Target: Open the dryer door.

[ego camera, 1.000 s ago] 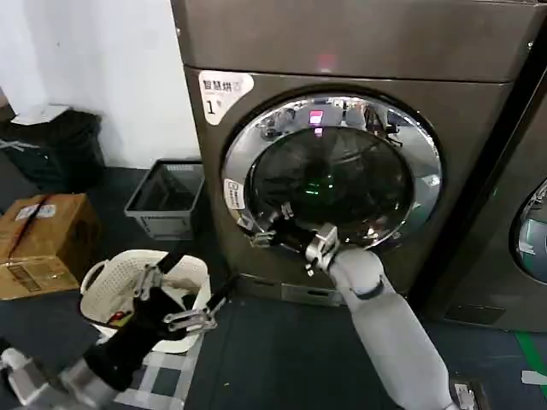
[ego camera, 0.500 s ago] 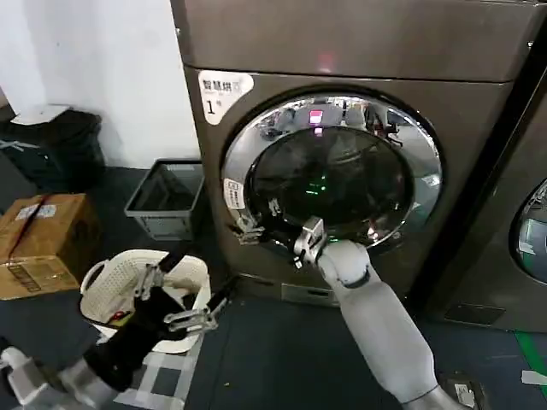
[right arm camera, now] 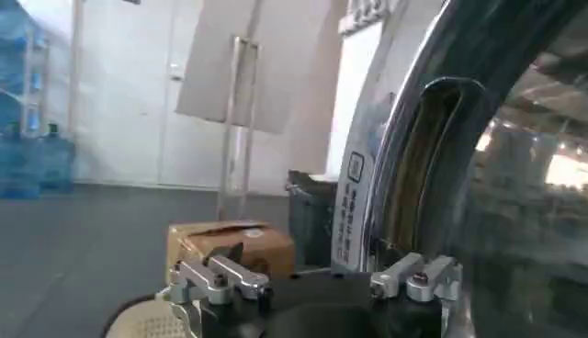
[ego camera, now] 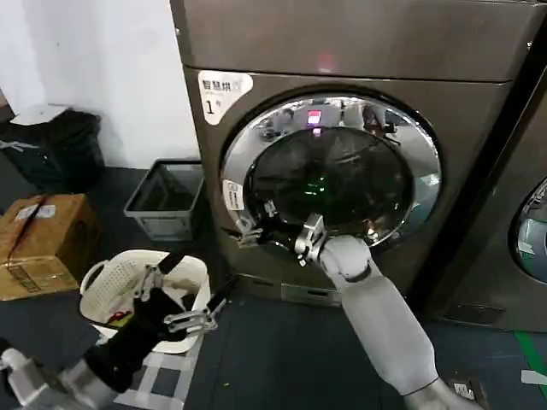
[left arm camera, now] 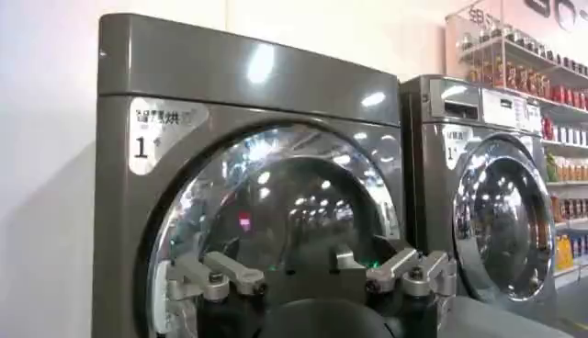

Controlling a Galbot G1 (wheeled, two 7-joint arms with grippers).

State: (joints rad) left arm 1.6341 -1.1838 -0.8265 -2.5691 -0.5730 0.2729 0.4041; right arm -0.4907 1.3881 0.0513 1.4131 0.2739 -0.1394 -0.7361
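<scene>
The dryer is a bronze-grey machine with a white "1" sticker. Its dryer door, dark glass inside a wide chrome ring, lies flat against the front. My right gripper is open at the door's lower-left rim. In the right wrist view, the right gripper has its fingers spread, one close beside the chrome ring near a recess in the rim. My left gripper hangs low over a basket, open and holding nothing. The left gripper faces the door from a distance.
A white laundry basket sits on the floor under my left arm. Behind it are a grey crate, a cardboard box and a black bag. A neighbouring dark machine stands to the right.
My right gripper slid left along the door's lower rim toward its left edge. The door and my left arm have not moved.
</scene>
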